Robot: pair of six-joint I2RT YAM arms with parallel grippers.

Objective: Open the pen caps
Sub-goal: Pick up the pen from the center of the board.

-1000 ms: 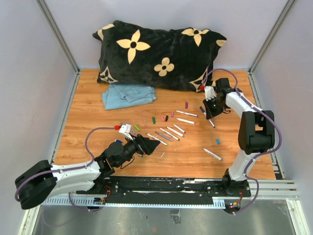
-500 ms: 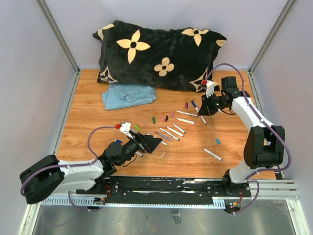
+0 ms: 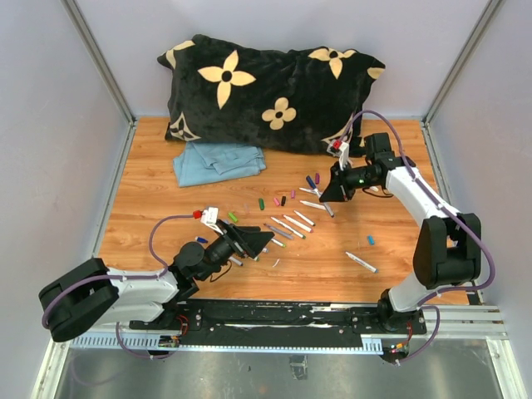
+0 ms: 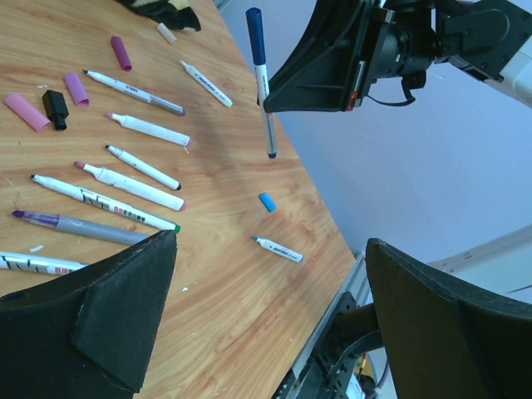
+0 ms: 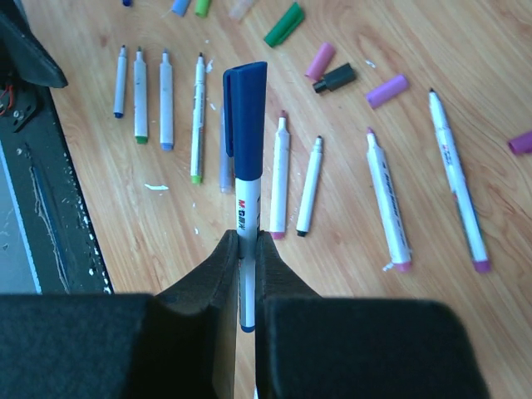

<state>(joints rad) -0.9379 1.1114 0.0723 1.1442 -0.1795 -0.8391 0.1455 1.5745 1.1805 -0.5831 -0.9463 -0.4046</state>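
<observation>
right gripper (image 5: 242,243) clamps a pen (image 5: 248,204) low, leaving its blue cap (image 5: 246,108) free for the wide-open, empty left gripper (image 4: 270,243).

Table (image 3: 150,166) wood-grain laminate (slight sheen); pillow (image 3: 266,91) plush; towel (image 3: 218,162) soft cloth; pen caps (image 5: 388,91) smooth plastic.

In the right wrist view, bottom centre, the lower barrel of the blue-capped pen (image 5: 247,179) stays in view between the fingers (image 5: 212,291) of the right pincer (image 5: 248,243). Along the top edge a blue cap (image 5: 180,7), a lime cap (image 5: 202,7) and a pale cap (image 5: 241,8) are cut off. A purple cap (image 5: 522,142) is clipped at the right edge.

In the left wrist view, lower left, a white pen (image 4: 29,263) runs behind a finger (image 4: 100,316) of the left pincer (image 4: 270,243) and off the frame.

In the top view, the print on the row of pens (image 3: 287,224) is too small to read.
</observation>
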